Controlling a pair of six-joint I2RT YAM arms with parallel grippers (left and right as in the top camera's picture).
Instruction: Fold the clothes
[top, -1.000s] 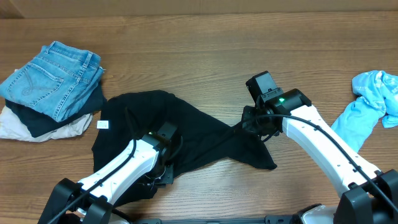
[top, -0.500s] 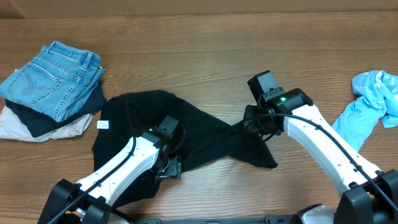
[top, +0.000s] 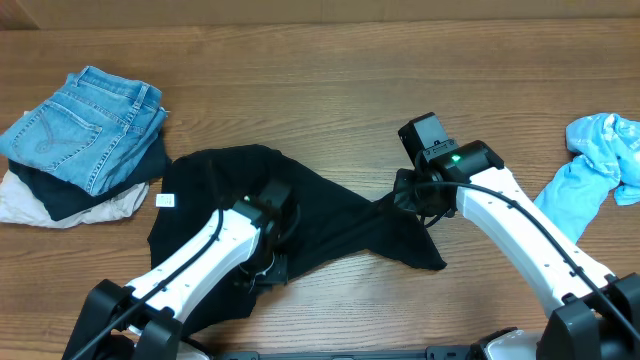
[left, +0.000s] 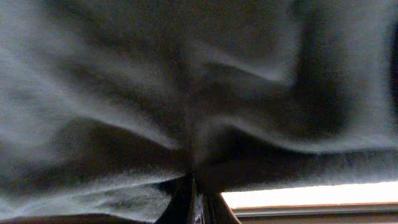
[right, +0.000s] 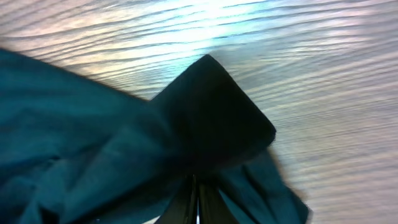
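Your left jaws are pinched shut on a bunch of the black T-shirt (top: 330, 225), and your right jaws are clamped on its right end. Shirt's crumpled mid surface (top: 330, 100), toward the near edge. Folded jeans (top: 85, 125) sit by the left edge.

Left claw (left: 191, 183) and right claw (right: 197, 186) both clamped shut

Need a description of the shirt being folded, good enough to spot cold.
On the wooden table, look mid-table, between the jeans stack at the left and the light blue garment at the right. The black T-shirt lies crumpled there. Only it is spread out, black, with a small white tag at its left edge.
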